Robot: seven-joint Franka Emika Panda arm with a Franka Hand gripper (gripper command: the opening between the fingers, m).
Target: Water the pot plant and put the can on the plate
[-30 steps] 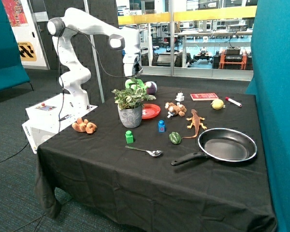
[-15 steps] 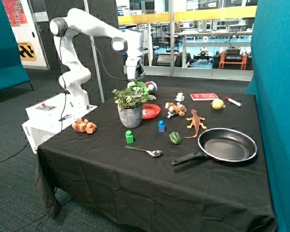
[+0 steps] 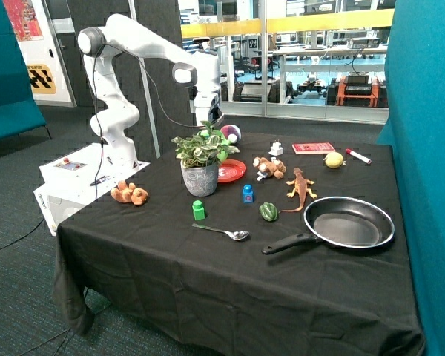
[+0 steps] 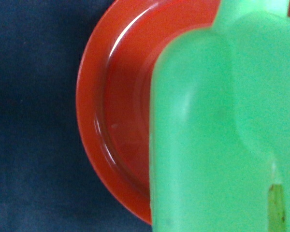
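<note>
- Outside view: a black-clothed table [image 3: 230,274] stands before glass office partitions.
- The bright green can [image 4: 222,130] hangs over the red-orange plate [image 4: 94,121], behind the pot plant [image 3: 202,159].
- The gripper [image 3: 210,124] is clenched on the can.

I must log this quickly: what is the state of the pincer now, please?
Pincer: closed on the green can, held above the red plate, behind the pot plant.
</note>
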